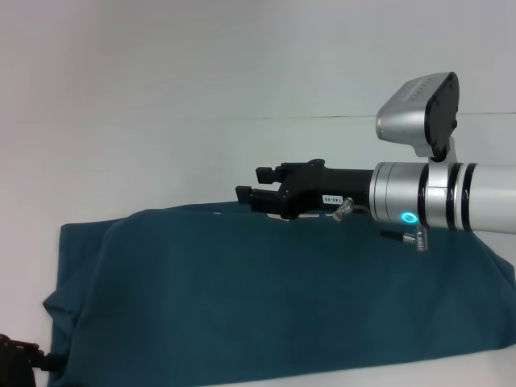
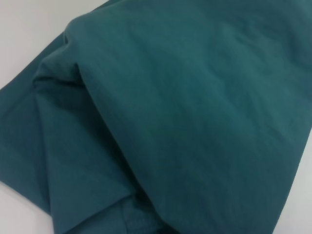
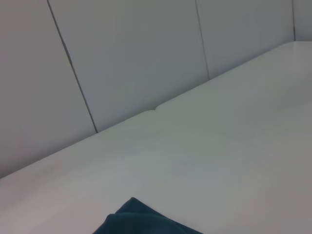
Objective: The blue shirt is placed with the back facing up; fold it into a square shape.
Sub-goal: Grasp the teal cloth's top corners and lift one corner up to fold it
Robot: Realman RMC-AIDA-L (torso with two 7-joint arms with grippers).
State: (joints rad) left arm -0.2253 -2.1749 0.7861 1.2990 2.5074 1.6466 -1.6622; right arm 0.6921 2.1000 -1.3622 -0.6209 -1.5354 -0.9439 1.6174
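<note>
1. At the lower left corner of the head view, only a small black and red part of the left gripper shows, just beside the left edge of the blue shirt; whether its jaws are apart or together cannot be told.
2. The blue shirt lies spread across the white table, filling the lower half of the head view from left to right. Its plain teal side faces up, with soft wrinkles and a folded layer along the left side.
3. The left wrist view looks closely onto the shirt: a smooth upper layer overlaps a lower layer, and a stitched hem shows at one edge, with bare table beside it.
4. The right gripper reaches in from the right on a silver arm, held level above the shirt's far edge near the middle. Its black jaws stand slightly apart and hold nothing.
5. The right wrist view shows the table, a panelled wall behind it, and one corner of the shirt.
</note>
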